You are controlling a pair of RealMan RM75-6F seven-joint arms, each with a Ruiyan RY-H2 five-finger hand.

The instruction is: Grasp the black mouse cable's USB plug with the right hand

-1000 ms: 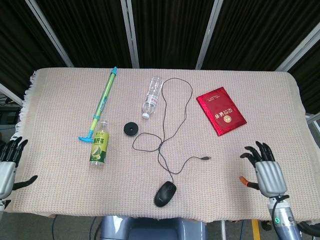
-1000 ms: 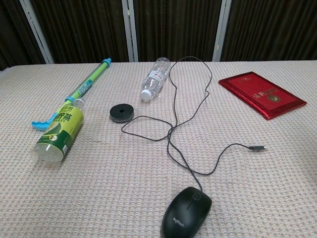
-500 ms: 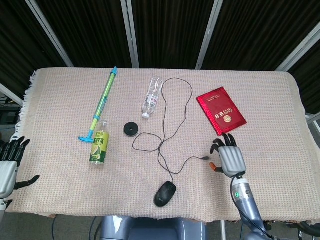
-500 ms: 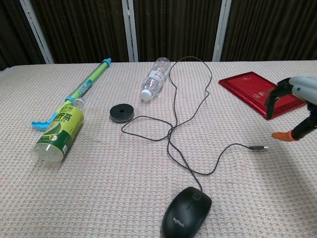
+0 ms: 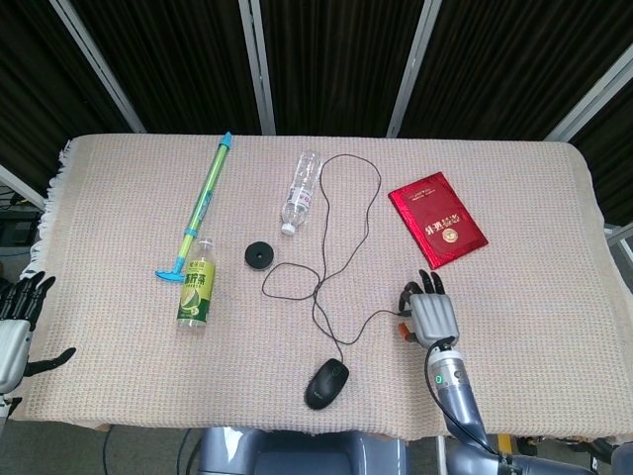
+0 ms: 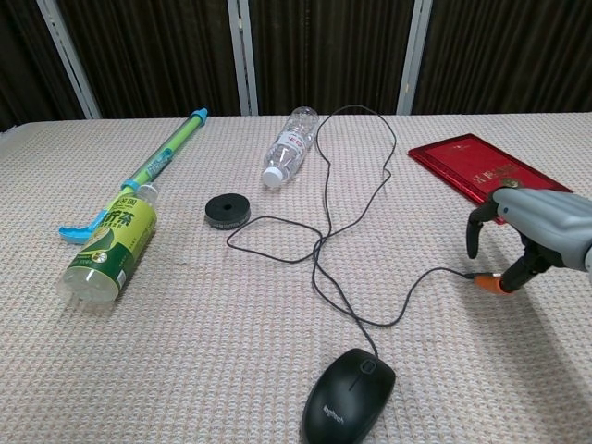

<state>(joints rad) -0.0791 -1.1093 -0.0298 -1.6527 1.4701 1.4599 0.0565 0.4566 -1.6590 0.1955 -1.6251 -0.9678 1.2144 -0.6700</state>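
The black mouse lies near the table's front edge. Its black cable loops back across the cloth and ends at the USB plug on the right. My right hand hovers right at the plug with its fingers apart and curved downward. Its orange-tipped thumb is just short of the plug, and nothing is gripped. In the head view the plug mostly shows between thumb and fingers. My left hand rests open at the table's left edge.
A red booklet lies just beyond the right hand. A clear bottle, a black disc, a green bottle and a blue-green pump stick lie to the left of the cable.
My right hand has moved left from the table's right front corner to the USB plug and come down, so its thumb is now close to the plug. The left hand stayed put.
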